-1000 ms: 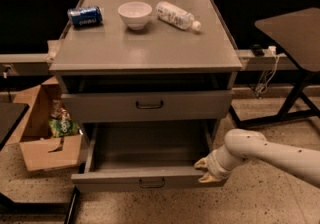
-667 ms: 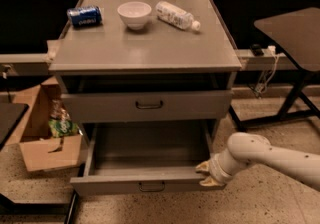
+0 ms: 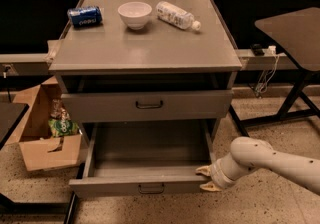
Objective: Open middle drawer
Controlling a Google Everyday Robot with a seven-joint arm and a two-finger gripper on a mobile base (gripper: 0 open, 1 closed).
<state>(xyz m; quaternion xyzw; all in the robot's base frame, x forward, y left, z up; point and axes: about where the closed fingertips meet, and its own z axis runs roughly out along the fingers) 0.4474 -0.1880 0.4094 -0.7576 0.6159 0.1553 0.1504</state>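
The middle drawer (image 3: 150,155) of the grey cabinet is pulled far out, showing its bare grey box interior. Its front panel with a small dark bar handle (image 3: 151,188) faces me near the floor. My gripper (image 3: 205,178) is at the right end of that front panel. One pale finger is inside the drawer and the other outside, opening across the panel. My white arm (image 3: 270,160) reaches in from the lower right.
Above it, another drawer front with a bar handle (image 3: 149,104) stands slightly forward. On the cabinet top (image 3: 150,48) lie a blue can (image 3: 84,16), a white bowl (image 3: 135,14) and a plastic bottle (image 3: 176,15). An open cardboard box (image 3: 47,133) is at the left, a dark table (image 3: 295,33) at the right.
My gripper has moved a little toward the camera, and the drawer front has come out slightly farther with it.
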